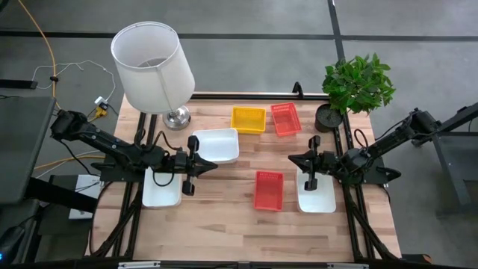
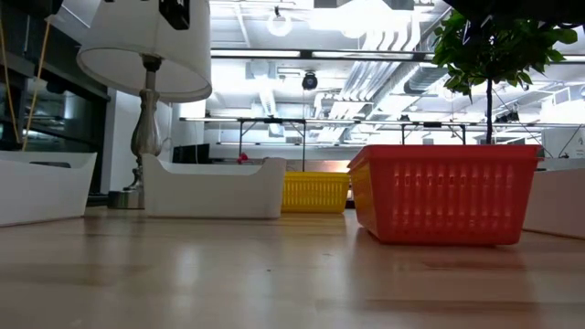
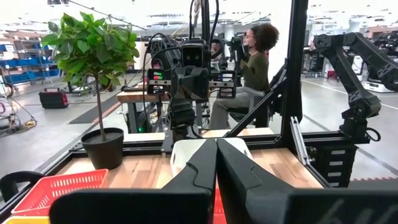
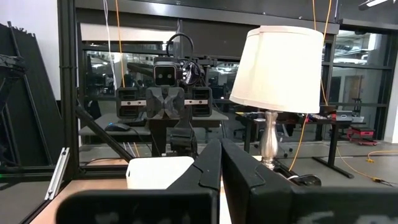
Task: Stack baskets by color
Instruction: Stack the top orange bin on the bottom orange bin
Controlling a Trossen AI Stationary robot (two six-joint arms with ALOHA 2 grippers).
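Six baskets rest by their bottoms on the wooden table. A yellow basket (image 1: 248,119) and a red basket (image 1: 285,119) sit side by side at the far edge. One white basket (image 1: 216,145) stands left of centre, and a second red basket (image 1: 269,190) lies nearer the front. My left gripper (image 1: 213,164) is shut and level above the table, its wrist over another white basket (image 1: 161,188). My right gripper (image 1: 293,158) is shut too and faces it, its wrist over a third white basket (image 1: 317,193). Neither holds anything.
A lamp with a white shade (image 1: 153,66) stands at the far left corner, and a potted plant (image 1: 357,84) at the far right. A person (image 3: 252,68) sits beyond the table's right side. Bare wood (image 1: 224,224) lies along the near edge.
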